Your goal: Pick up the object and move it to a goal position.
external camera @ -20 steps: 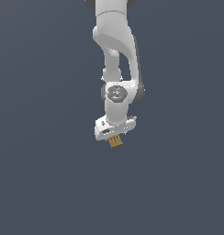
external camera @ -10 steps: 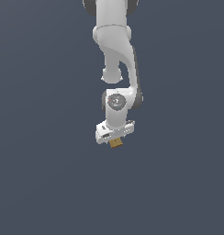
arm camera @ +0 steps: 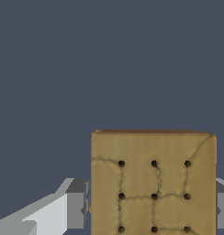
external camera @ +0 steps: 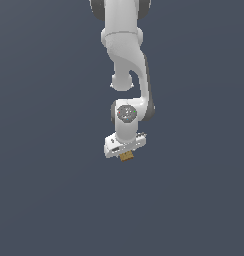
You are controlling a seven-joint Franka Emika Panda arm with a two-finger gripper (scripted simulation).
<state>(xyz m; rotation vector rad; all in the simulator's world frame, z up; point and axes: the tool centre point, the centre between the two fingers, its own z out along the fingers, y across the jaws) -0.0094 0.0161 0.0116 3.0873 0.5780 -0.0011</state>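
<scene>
Arm [external camera: 125, 60] hangs down mid-frame, cube [external camera: 126, 156] tucked under the white gripper [external camera: 125, 151]. Wrist cam: fingers [arm camera: 77, 203] clamped on cube's [arm camera: 153, 183] sides, dotted face w/ cracks toward cam.

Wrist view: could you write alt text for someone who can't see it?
A tan-brown cube, its face marked with a grid of small dark dots, fills the lower part of the picture, held between two grey fingers. Behind it is only plain dark blue-grey background.
</scene>
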